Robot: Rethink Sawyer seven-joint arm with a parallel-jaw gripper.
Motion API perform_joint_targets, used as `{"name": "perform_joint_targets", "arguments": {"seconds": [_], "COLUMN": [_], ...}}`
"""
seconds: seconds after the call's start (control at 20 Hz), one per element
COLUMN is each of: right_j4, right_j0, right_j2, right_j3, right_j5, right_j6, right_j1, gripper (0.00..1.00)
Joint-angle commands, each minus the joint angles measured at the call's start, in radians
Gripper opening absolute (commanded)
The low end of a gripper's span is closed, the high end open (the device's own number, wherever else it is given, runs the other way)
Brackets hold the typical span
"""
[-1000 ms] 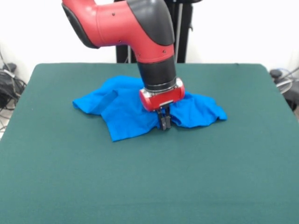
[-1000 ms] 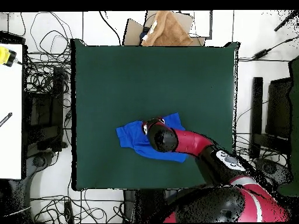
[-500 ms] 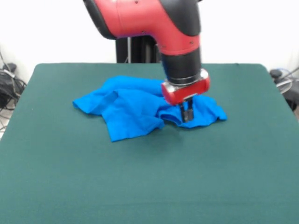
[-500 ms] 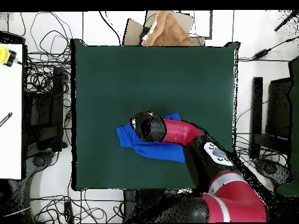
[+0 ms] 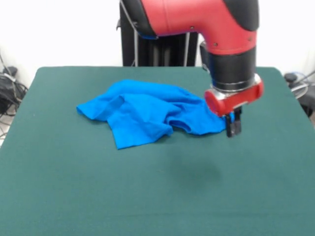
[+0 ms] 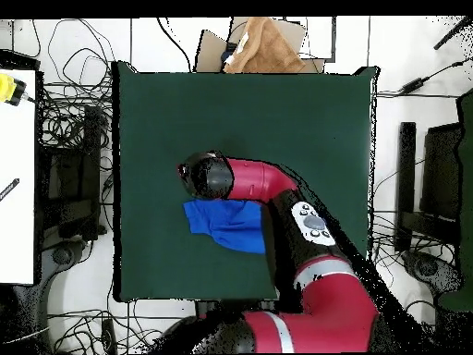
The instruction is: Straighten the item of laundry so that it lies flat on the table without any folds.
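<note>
The item of laundry (image 5: 147,113), a bright blue shirt, lies crumpled with several folds on the far half of the green table (image 5: 157,196). My gripper (image 5: 233,129) is at the shirt's right edge, fingers together, pinching the cloth there, with a bit of blue showing beside the fingers (image 5: 236,127). In the overhead view the shirt (image 6: 226,224) is a small bunched patch on the table (image 6: 305,111), and the arm's wrist (image 6: 201,176) covers the gripper.
The pedestal column (image 5: 152,51) rises behind the table's far edge. Cables (image 6: 69,139) lie on the floor around the table. A brown cardboard piece (image 6: 263,46) sits beyond one table edge and a white bench (image 6: 17,185) stands to the side.
My gripper has travelled rightwards in the front view, from the shirt's front middle edge to its right edge. The shirt lies as before.
</note>
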Motion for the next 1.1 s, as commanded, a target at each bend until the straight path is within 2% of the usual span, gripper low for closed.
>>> {"name": "perform_joint_targets", "arguments": {"seconds": [0.05,0.25,0.5,0.95,1.0,1.1], "right_j4": [0.041,0.006,-0.040,-0.062,-0.063,-0.063], "right_j0": [-0.011,-0.082,-0.161,-0.193,-0.198,-0.203], "right_j2": [0.000,0.031,0.062,0.058,0.059,0.060], "right_j3": [-0.055,-0.001,0.096,0.154,0.162,0.171], "right_j5": [-0.013,-0.051,-0.143,-0.161,-0.168,-0.155], "right_j6": [0.189,0.138,0.131,0.143,0.142,0.135], "right_j1": [0.067,0.093,0.087,0.065,0.067,0.068], "gripper": [0.00,0.00,0.00,0.00,1.00,1.00]}}
